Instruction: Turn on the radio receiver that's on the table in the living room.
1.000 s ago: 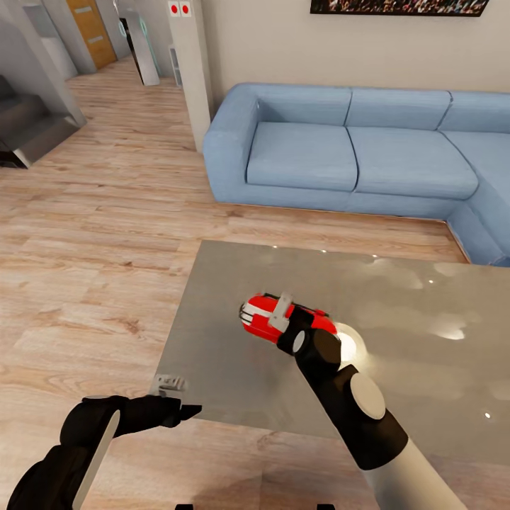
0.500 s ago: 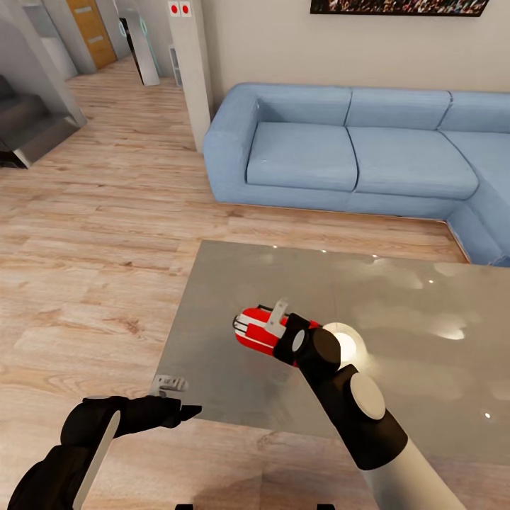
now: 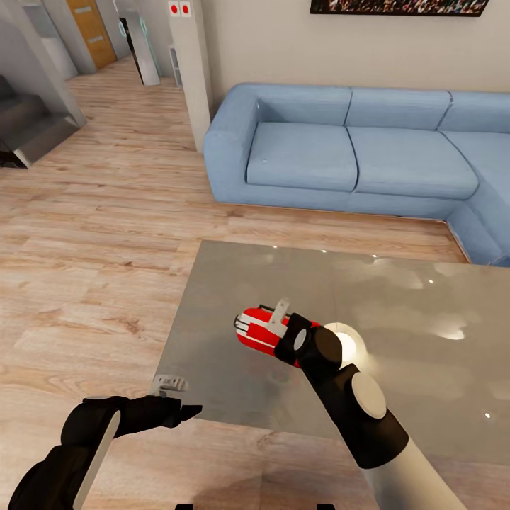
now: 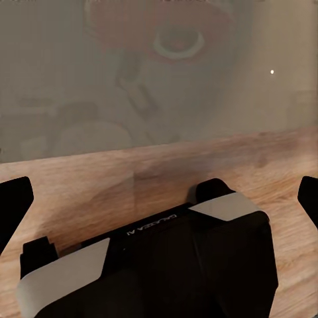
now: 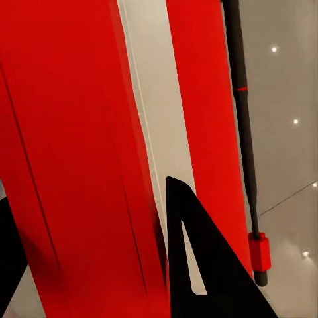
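Observation:
The red radio receiver (image 3: pixel 259 331) with its white band lies on the glossy grey table (image 3: pixel 425 368), towards the near left part. My right gripper (image 3: pixel 281 320) rests on top of it, one pale finger (image 3: pixel 282 309) sticking up above the red body. In the right wrist view the radio (image 5: pixel 79 132) is very close, with its thin wire handle (image 5: pixel 242 132) alongside and a dark fingertip (image 5: pixel 199 265) against it; the jaw gap is unclear. My left gripper (image 3: pixel 177 397) hangs open by the table's near left corner, holding nothing; the left wrist view shows its fingers spread wide (image 4: pixel 161 192).
A light-blue sofa (image 3: pixel 354 152) stands behind the table along the pale wall, under a crowd photograph (image 3: pixel 397 7). Light wood plank floor (image 3: pixel 92 269) lies left of the table, with a white pillar (image 3: pixel 190 71) and a hallway beyond. A bright round reflection (image 3: pixel 347 345) glows beside my right wrist.
Over the past second the radio and my right gripper slid together a little to the left and towards me on the table. The left arm has not moved.

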`<state>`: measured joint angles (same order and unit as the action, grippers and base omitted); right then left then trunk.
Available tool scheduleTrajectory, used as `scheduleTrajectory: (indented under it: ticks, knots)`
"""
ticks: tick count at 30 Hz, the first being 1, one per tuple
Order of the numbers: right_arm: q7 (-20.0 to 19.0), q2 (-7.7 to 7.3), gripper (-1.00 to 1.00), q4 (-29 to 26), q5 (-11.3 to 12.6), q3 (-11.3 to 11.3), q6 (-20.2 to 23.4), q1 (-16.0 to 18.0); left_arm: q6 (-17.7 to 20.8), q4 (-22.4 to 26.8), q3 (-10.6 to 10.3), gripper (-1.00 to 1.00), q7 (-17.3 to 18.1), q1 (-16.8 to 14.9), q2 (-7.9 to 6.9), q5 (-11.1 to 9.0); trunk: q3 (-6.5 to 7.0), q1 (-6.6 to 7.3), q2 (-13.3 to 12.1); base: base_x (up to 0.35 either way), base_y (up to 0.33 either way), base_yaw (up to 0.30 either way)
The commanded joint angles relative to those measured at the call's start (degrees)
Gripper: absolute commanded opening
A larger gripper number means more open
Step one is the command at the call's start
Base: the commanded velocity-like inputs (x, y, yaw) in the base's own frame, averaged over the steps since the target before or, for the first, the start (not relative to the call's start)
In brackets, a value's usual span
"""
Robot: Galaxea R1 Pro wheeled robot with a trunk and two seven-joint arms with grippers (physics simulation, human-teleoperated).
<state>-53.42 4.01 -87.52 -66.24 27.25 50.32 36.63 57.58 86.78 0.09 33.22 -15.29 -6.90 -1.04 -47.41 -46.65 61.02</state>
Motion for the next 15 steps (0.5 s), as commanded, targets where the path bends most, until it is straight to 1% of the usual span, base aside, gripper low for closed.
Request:
scheduleTrajectory:
  ticks: [1,15]
  knots:
    - [0.01,0.01,-1.00,-0.01,-0.10,-0.02,-0.14,0.01,0.00,-0.01,0.00,1.00,0.00,0.00,-0.01,0.01,0.00,0.00,0.00,0.000,0.000,0.000]
    - [0.10,0.06,-1.00,-0.08,-0.03,0.07,-0.48,0.01,-0.01,0.03,0.00,1.00,-0.05,0.00,-0.04,0.02,0.00,0.00,0.00,0.000,0.000,0.000]
